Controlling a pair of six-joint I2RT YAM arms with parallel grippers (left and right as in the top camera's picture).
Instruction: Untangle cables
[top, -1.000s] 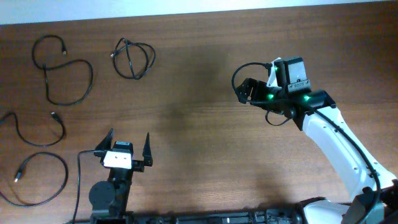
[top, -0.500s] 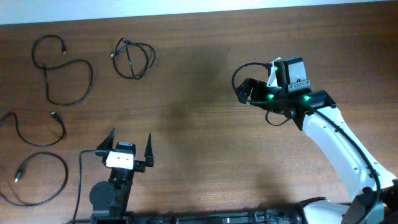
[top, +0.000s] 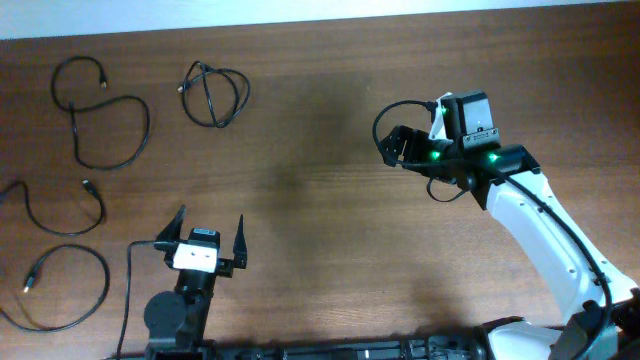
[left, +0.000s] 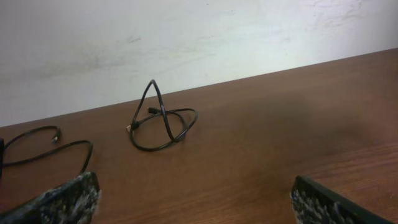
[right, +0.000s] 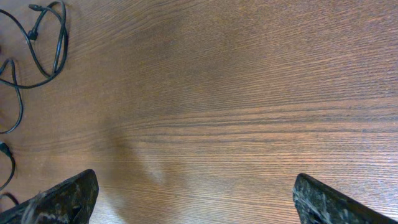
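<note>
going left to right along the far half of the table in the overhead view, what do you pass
winding cable → small folded cable loop → bare wood table → right gripper, open, with nothing in it

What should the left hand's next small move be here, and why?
Probably ease the open left hand forward toward the thin black cable loop that crosses itself. In the left wrist view it lies straight ahead, one arch standing up off the brown wooden table, and the hand holds nothing.
</note>
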